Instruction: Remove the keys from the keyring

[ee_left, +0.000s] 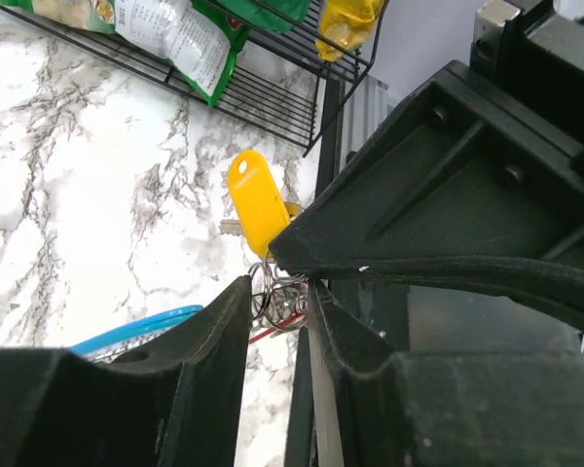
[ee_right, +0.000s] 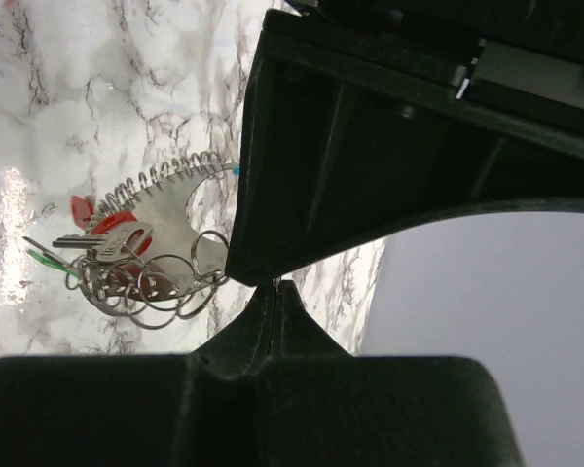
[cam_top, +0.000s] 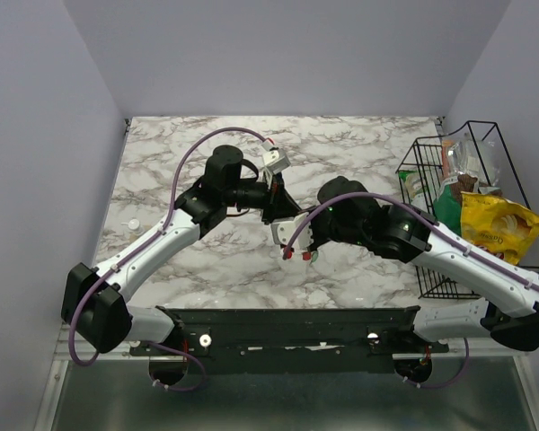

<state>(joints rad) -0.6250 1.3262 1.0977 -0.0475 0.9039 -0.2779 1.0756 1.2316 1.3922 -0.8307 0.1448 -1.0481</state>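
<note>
Both arms meet over the middle of the desk, one to hold and one to pick.

The right end effector has its fingers pressed flat together with no gap. The keyring runs right up to their tip, so I take it to be pinching the bunch by its edge, though the exact contact is hidden behind the upper finger. The grey, spring-edged part of the loop fans out from there. Below it is a tangle of small wire rings, with the keys strung on them, red heads and a green one showing. Held by the edge like that, the keys dangle free where the other arm can reach them.

The left end effector comes in from the far left with its fingers spread a little. The wire rings show in the gap just past the tips, and it is not closed on anything I can see. A yellow tag sits just beyond the rings, and the blue stretch of the loop shows low on the left of that view.

I'd judge the left arm is lining up to take one small ring or key and pull against the right arm's hold. Every key I can see is on the bunch, so the job looks early. The rings are thin and overlapping, so catching two at once seems the likely slip.

The wire basket of snack bags stands well apart on the right.
</note>
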